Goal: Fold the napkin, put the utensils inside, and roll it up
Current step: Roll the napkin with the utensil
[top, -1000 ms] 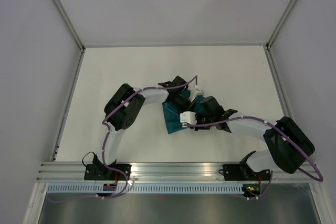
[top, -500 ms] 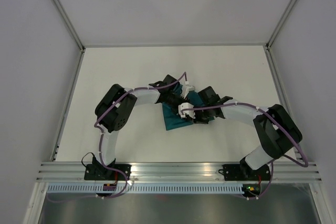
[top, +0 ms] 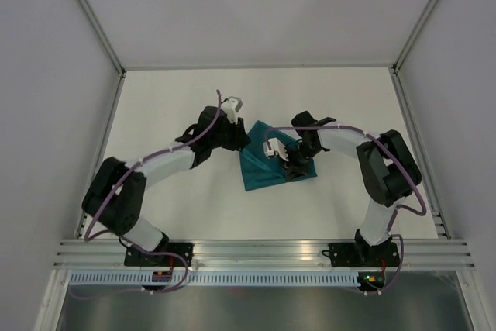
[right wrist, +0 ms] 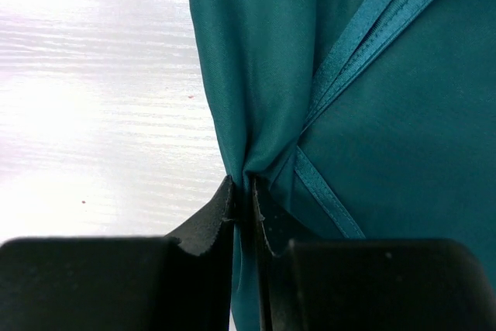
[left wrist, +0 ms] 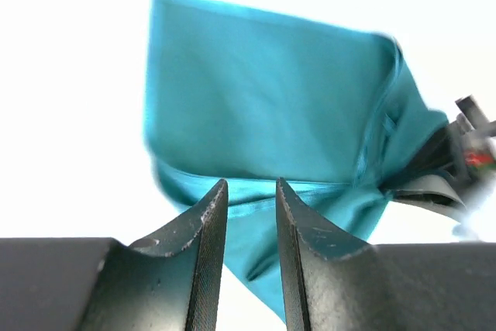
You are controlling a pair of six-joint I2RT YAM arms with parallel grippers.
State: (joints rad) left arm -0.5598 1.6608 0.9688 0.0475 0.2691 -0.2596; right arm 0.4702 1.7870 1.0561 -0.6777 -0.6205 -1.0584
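A white tabletop (top: pixel 170 106) fills the middle of a booth of plain pale walls (top: pixel 46 75) on metal posts, with a ribbed aluminium rail (top: pixel 256 249) along the near edge. From the lower left, the left arm (top: pixel 167 164) slants up toward the centre, a purple cable (top: pixel 159 154) running along it. The left hand (left wrist: pixel 250 191) stands just short of the cloth's left edge, its fingers a narrow gap apart with nothing between them. The teal napkin (top: pixel 260 174) lies folded into a rough wedge at about mid-tabletop, its hemmed borders crossing one another. Over its right part sits the right hand (right wrist: pixel 242 191), pinched closed on a gathered fold of the napkin. From above, that hand and its wrist camera cover that side of the cloth. The right arm (top: pixel 380 168) loops back to its base on the right.
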